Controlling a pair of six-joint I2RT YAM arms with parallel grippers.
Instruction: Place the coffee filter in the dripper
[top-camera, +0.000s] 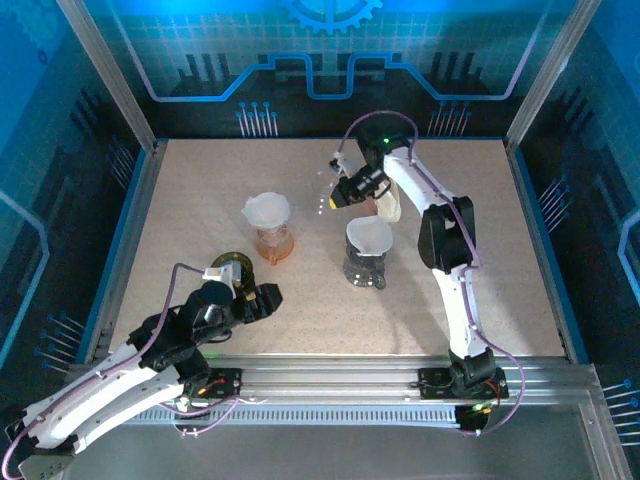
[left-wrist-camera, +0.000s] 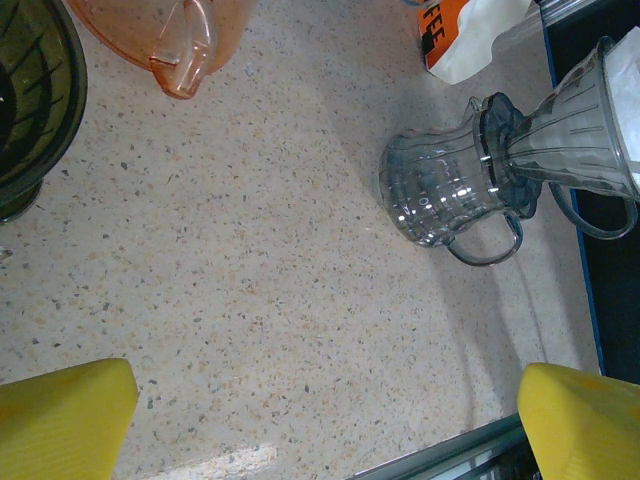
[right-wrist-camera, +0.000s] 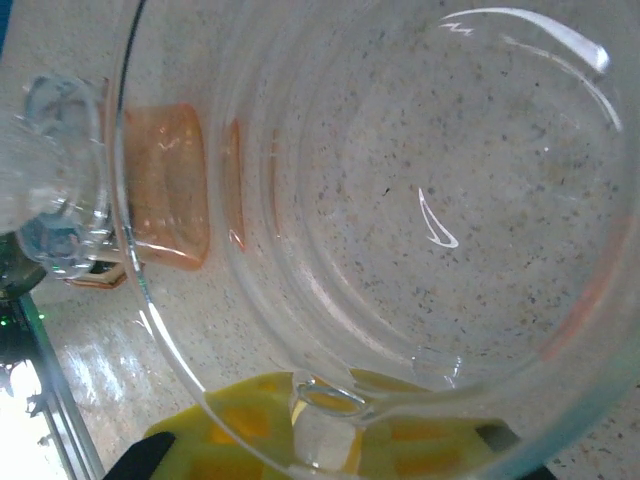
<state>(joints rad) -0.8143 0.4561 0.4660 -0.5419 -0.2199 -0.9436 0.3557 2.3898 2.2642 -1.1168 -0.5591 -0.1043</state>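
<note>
My right gripper (top-camera: 343, 190) (right-wrist-camera: 330, 435) is shut on the handle of a clear dripper (right-wrist-camera: 400, 200) (top-camera: 325, 190), held above the table behind the two carafes. A white coffee filter (top-camera: 267, 210) sits in an orange dripper on the orange carafe (top-camera: 274, 245) (left-wrist-camera: 180, 40). Another white filter (top-camera: 368, 233) (left-wrist-camera: 630, 70) lies in a grey dripper (left-wrist-camera: 575, 135) on the grey carafe (top-camera: 364, 270) (left-wrist-camera: 440, 190). My left gripper (top-camera: 270, 300) (left-wrist-camera: 325, 425) stands open over bare table near the front, nothing between its yellow fingers (left-wrist-camera: 70, 410).
A dark dripper (top-camera: 232, 268) (left-wrist-camera: 30, 100) stands just left of my left gripper. An orange and white filter pack (top-camera: 386, 207) (left-wrist-camera: 465, 35) lies behind the grey carafe under the right arm. The table's metal front rail (top-camera: 330, 375) runs close in front of the left gripper.
</note>
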